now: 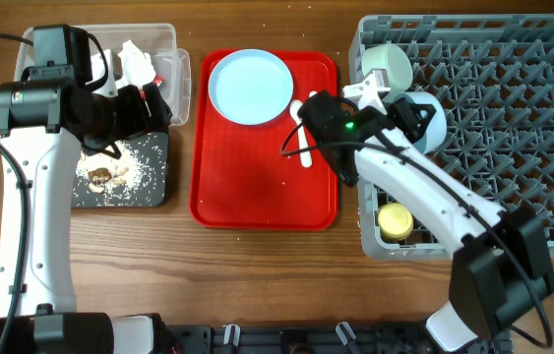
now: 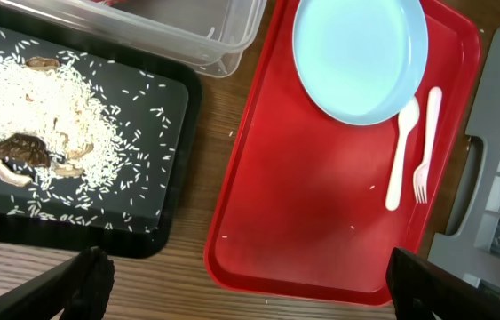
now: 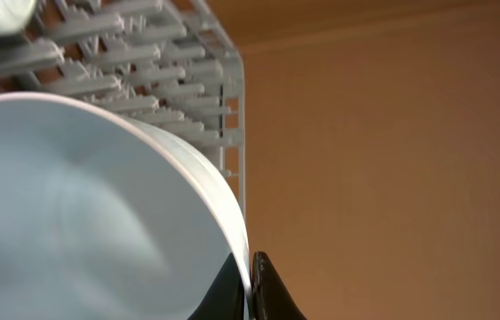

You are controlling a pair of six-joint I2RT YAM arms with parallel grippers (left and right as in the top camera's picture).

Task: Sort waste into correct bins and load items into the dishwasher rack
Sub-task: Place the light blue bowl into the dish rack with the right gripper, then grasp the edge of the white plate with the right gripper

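- Your right gripper (image 3: 248, 262) sits closest to the lens. Its fingers are pinched tight on the rim of the pale blue bowl (image 3: 72, 222), which fills the wrist view with rack pegs behind it.
- Far right of the table: dishwasher rack (image 1: 523, 118). Your held bowl is at its left side, tipped on edge; contact with the pegs is unclear.
- Centre: red tray (image 1: 257, 187), between the rack and the tubs.
- Far left: clear tub (image 1: 183, 59), with the crumpled napkin (image 1: 137, 61) inside.
- Just in front of it: black tub (image 2: 165, 133), with food scraps (image 2: 45, 116) spread over its floor.
- Your left gripper (image 2: 248, 262) has its jaws spread wide with nothing between them, and hangs above the tubs' tray-side edge.
- Tray's far end: pale blue plate (image 2: 361, 53), lying flat.
- Rack's far-left corner: green-white bowl (image 1: 390, 67), on its side.
- Rack's near-left corner: yellow cup (image 1: 395, 221).
- On the tray by the plate: spoon (image 2: 400, 151) and fork (image 2: 427, 133), side by side, with the spoon's head against the plate's rim.
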